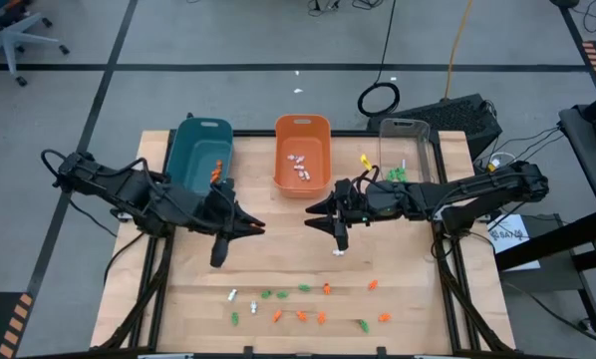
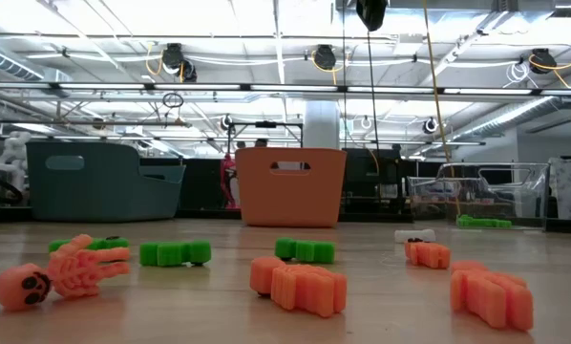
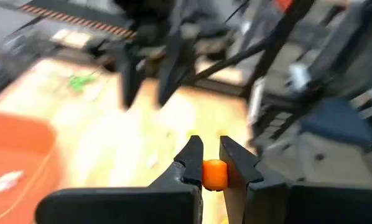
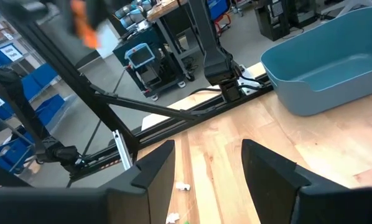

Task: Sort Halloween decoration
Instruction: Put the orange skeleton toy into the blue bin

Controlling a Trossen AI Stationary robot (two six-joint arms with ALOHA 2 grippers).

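Observation:
Several orange, green and white Halloween trinkets (image 1: 303, 304) lie scattered on the wooden table near its front edge; the low view shows them close up (image 2: 300, 282). My left gripper (image 1: 261, 228) hangs above the table's middle, shut on one small orange trinket (image 3: 214, 173). My right gripper (image 1: 310, 210) faces it from the right, in front of the orange bin (image 1: 302, 150). It is open (image 4: 208, 162), with nothing between its fingers. A white trinket (image 1: 338, 251) lies on the table below it. My left gripper pinches the small orange trinket (image 3: 214, 173) between its two fingers, a little behind their tips. The fingers lie roughly level and point toward the table's right. The trinket is lifted clear of the table; which part of it is pinched does not show.
Three bins stand in a row at the far edge: teal (image 1: 200, 155) with an orange piece inside, orange with white pieces, clear (image 1: 406, 150) with green pieces. The two grippers' tips stand close together over the table's middle. Bare wood lies between the bins and the scattered trinkets.

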